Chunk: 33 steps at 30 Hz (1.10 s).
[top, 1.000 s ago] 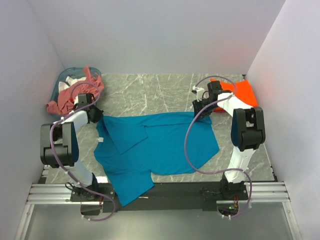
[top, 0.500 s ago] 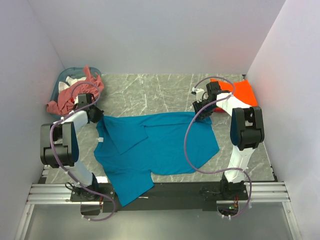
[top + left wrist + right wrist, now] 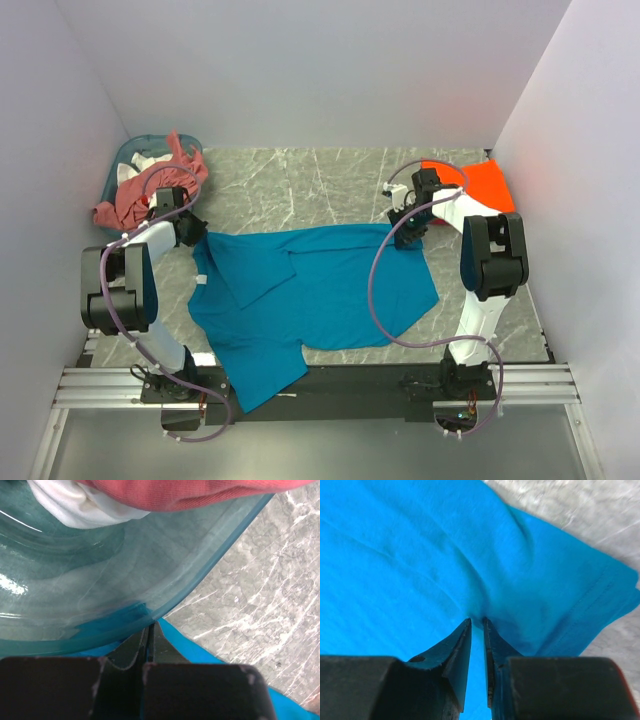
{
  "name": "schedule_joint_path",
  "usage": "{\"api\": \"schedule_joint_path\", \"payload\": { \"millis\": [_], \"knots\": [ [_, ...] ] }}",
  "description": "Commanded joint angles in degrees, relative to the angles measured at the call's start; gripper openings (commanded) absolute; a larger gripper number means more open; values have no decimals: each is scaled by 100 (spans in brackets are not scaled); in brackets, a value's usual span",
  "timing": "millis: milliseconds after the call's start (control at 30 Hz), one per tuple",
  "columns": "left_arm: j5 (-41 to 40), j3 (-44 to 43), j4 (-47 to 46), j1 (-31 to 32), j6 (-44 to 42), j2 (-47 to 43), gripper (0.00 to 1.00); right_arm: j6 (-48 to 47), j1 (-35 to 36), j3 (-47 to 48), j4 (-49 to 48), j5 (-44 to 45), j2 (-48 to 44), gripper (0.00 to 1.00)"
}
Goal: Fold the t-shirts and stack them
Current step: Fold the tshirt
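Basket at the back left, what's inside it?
A pink shirt is heaped in the basket, spilling over its rim, with some white cloth next to it. Whatever lies deeper is covered by the shirt.

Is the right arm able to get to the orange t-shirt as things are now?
Probably yes: the orange t-shirt lies uncovered just beside that arm, nothing between. But the right claw looks pinched on the teal t-shirt and would have to let go first.

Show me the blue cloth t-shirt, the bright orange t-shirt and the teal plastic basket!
blue cloth t-shirt (image 3: 330,285): top view, its middle.
bright orange t-shirt (image 3: 492,185): top view, its middle.
teal plastic basket (image 3: 125,570): left wrist view, side wall.
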<state>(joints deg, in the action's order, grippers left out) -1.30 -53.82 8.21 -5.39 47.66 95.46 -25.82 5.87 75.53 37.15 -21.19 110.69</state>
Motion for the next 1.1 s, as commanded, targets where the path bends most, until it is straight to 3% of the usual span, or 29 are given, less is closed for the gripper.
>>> {"api": "schedule_joint_path", "payload": {
  "millis": [0,367,600,800,900,1067],
  "knots": [
    [86,-216,-74,-15,-99,25,0,-168,28,-82,100,-43,-145,22],
    [86,-278,-21,-6,-160,-45,0,-335,-112,-275,232,-227,-600,25],
    [86,-269,-12,-15,-187,-80,0,-160,-560,-670,259,-1026,-1629,44],
    [191,-295,-21,-6,-257,-159,1,60,-1184,-900,-85,-1053,-1543,45],
    [270,-217,-91,-6,-319,-378,9,-18,-1237,-742,-137,-1054,-1358,45],
    [411,-6,-188,-6,-310,-993,32,-54,-1237,-93,-94,-1010,-752,45]
  ]
}}
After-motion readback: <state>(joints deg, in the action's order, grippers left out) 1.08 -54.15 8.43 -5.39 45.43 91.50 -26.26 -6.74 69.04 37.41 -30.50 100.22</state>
